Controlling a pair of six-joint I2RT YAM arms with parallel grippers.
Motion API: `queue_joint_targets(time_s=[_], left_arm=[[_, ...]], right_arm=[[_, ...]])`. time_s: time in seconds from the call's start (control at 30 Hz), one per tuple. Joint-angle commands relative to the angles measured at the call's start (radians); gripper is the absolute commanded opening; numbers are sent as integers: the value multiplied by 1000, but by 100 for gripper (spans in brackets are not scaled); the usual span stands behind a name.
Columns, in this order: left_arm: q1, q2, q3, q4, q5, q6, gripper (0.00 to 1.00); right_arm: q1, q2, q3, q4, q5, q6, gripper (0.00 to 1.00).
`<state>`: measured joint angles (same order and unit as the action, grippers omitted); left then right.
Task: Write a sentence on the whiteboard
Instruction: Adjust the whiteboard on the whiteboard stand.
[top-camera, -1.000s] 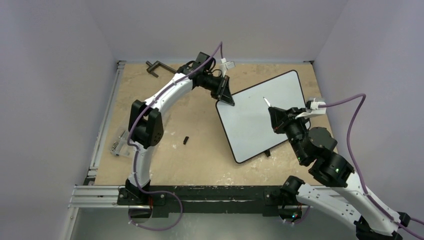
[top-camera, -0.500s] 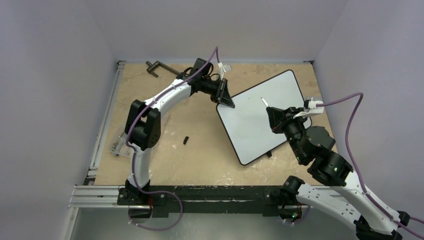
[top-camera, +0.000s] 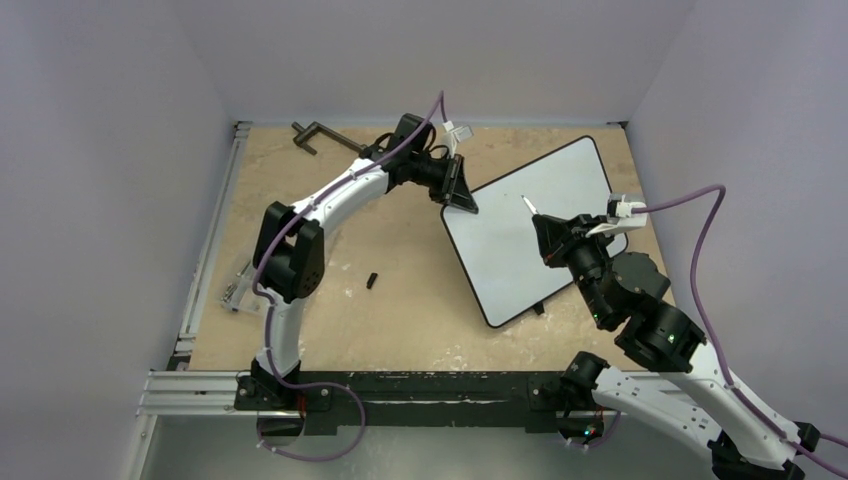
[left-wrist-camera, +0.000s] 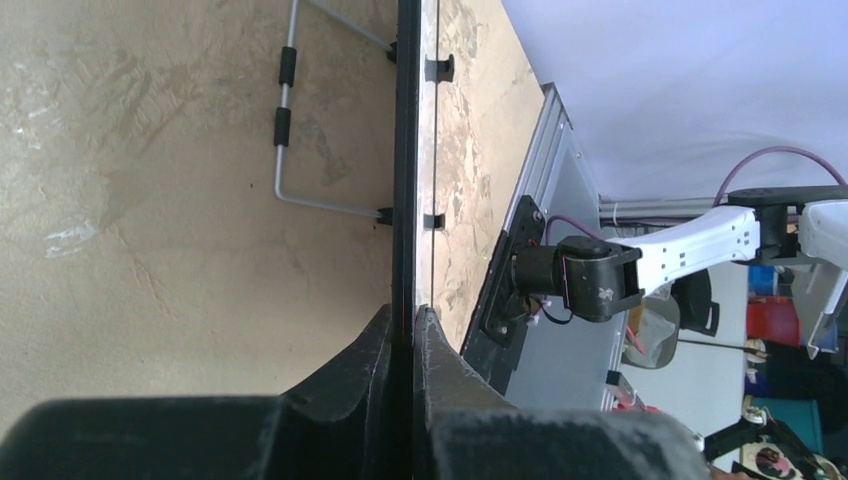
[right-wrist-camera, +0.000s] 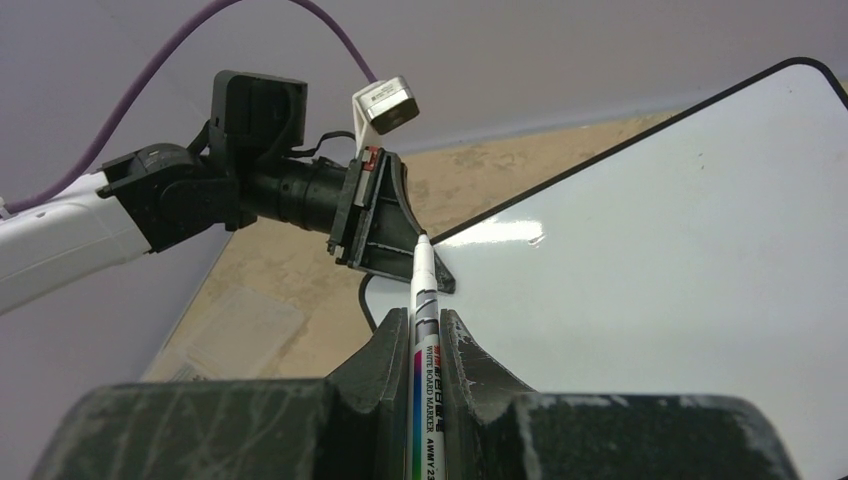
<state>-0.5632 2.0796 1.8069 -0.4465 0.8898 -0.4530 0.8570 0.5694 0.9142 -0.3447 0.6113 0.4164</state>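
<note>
Awaiting its first stroke: whiteboard (top-camera: 510, 260), blank with no words written, held up askew near the far right corner of the surface, left corner pinched shut in left tool (top-camera: 465, 205); right tool (top-camera: 545, 226) clamped on marker (top-camera: 529, 204), tip over board.
</note>
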Motion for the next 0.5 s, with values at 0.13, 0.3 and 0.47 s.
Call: queue_joint_targets(time_s=[0.13, 0.3, 0.47], left_arm=[[-26, 9, 92, -27, -134, 85, 12], [-26, -18, 94, -90, -196, 137, 38], [-26, -47, 116, -147, -263, 191, 52]], right_arm=[[-3, -5, 5, 16, 17, 5, 0], [-3, -7, 11, 15, 24, -2, 0], [-3, 4, 28, 23, 35, -16, 0]])
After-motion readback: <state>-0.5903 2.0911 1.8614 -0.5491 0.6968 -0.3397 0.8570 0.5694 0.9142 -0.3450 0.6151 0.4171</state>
